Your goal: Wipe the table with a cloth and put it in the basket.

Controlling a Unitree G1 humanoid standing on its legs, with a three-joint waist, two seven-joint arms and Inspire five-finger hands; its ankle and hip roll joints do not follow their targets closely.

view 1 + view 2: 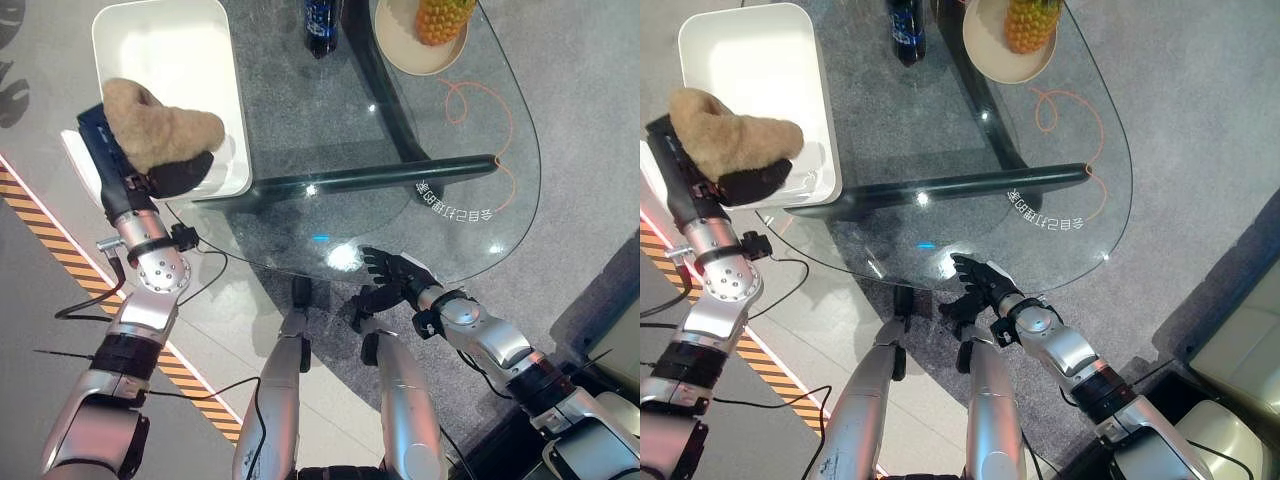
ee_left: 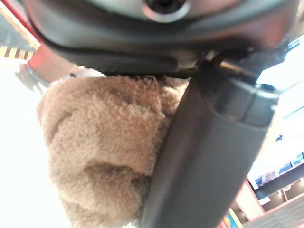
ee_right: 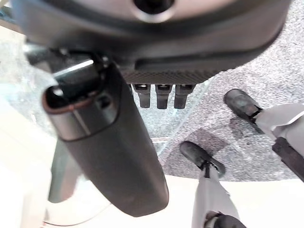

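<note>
A tan fluffy cloth (image 1: 160,125) is bunched in my left hand (image 1: 178,176), whose dark fingers curl round its underside. The hand holds it over the near corner of the white basket (image 1: 200,50), which stands at the left end of the glass table (image 1: 300,120). In the left wrist view the cloth (image 2: 99,152) is pressed against the palm beside the thumb (image 2: 209,156). My right hand (image 1: 395,275) hovers at the table's front edge with its fingers (image 3: 161,95) relaxed and holding nothing.
A dark bottle (image 1: 320,25) and a plate (image 1: 400,45) with a pineapple (image 1: 440,20) stand at the far side of the table. The dark table frame (image 1: 380,175) shows through the glass. Striped floor tape (image 1: 60,250) runs at the left.
</note>
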